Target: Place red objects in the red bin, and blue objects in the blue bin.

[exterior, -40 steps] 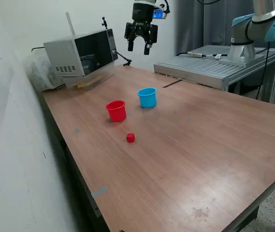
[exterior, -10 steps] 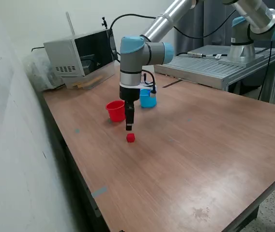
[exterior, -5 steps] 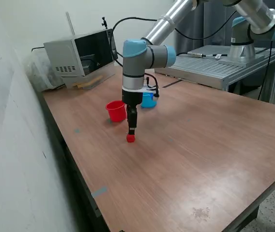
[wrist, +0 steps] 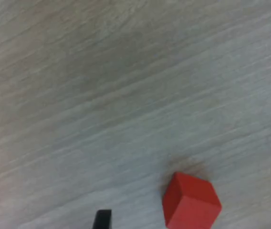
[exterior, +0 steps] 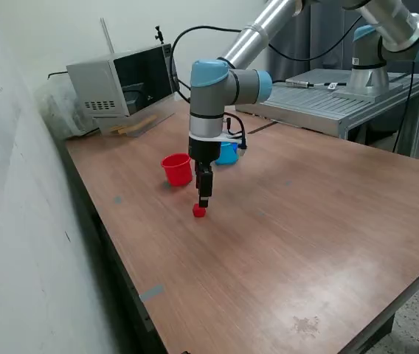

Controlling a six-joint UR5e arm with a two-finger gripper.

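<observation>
Directly above the red cube (exterior: 199, 212) hangs the tool (exterior: 203, 200), pointing straight down from the arm's wrist, its tips just over the cube and very near the wooden worktop (exterior: 305, 221). From the wrist view the cube (wrist: 191, 201) lies flat on the wood grain between the two dark fingertips (wrist: 103, 218), one of which shows clearly while the other only peeks in at the picture's edge; both stand apart from the cube, so the tool is spread wide and grips nothing. The cube sits turned at an angle to the fingers, one corner facing the camera. The red cup (exterior: 176, 169) stands upright near the cube, toward the exterior view's left and farther back. The light blue cup (exterior: 226, 153) stands just behind the arm, partly hidden by it. No blue cubes can be seen. A grey microwave (exterior: 125, 81) rests at the worktop's far corner.
</observation>
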